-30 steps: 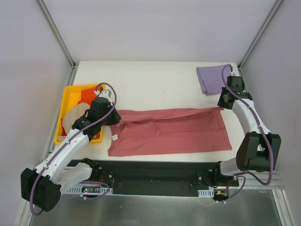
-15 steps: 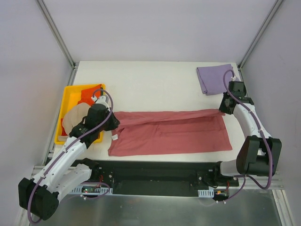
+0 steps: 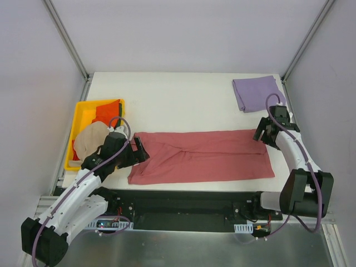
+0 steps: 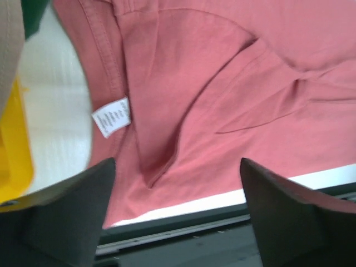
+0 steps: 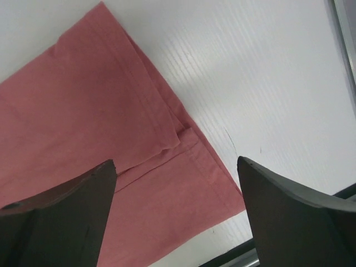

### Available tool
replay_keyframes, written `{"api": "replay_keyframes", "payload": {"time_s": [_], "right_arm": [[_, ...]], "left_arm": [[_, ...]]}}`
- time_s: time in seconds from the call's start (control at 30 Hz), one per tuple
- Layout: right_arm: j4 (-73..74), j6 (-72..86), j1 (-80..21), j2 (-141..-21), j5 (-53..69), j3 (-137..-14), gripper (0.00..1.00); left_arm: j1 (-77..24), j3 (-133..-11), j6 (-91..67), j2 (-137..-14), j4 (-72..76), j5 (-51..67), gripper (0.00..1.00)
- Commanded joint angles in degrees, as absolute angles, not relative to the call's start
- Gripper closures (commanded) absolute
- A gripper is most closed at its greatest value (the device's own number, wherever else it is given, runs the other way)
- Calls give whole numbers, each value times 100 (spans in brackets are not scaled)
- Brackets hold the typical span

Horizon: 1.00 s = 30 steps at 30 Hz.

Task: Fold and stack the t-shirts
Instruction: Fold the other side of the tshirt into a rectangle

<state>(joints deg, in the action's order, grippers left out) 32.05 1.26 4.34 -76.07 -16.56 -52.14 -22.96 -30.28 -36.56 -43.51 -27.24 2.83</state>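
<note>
The dusty red t-shirt lies folded lengthwise in a long strip across the table's front, its white label showing near the collar. My left gripper hovers open over its left end, nothing between the fingers. My right gripper hangs open above the shirt's right hem corner, also empty. A folded lavender t-shirt rests at the back right. Beige and orange t-shirts lie in the yellow bin; a sliver of dark green cloth shows in the left wrist view.
The yellow bin stands at the table's left edge, just behind my left arm. The table's front edge and the black rail run right below the red shirt. Grey walls with metal posts close in the back and both sides.
Both grippers have opened and let go of the red shirt's upper edge, which now lies folded forward on the lower half. Both arms moved toward the front.
</note>
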Motion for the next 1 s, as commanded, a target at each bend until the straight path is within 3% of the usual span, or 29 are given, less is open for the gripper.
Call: {"api": "replay_keyframes", "payload": {"time_s": [0.0,0.33,0.57,0.97], "right_arm": [[3603,536,475,-6936,-2048,-5168,1],[3428,88,466,-5679,-98,-4369,4],[3472,193,475,-4879,-157,-3964,4],[3472,167,475,-4755,-281,-3946,4]], "left_arm": [[-2355,-3558,-3718,-4244,-2865,597,1],[-2390,-4736,-3173,-6799,-1732,1950,1],[-2645,-5378,-2989,-8454,-1450,2276,1],[-3041,-5546,-2848,-9281,-1389,2153,1]]}}
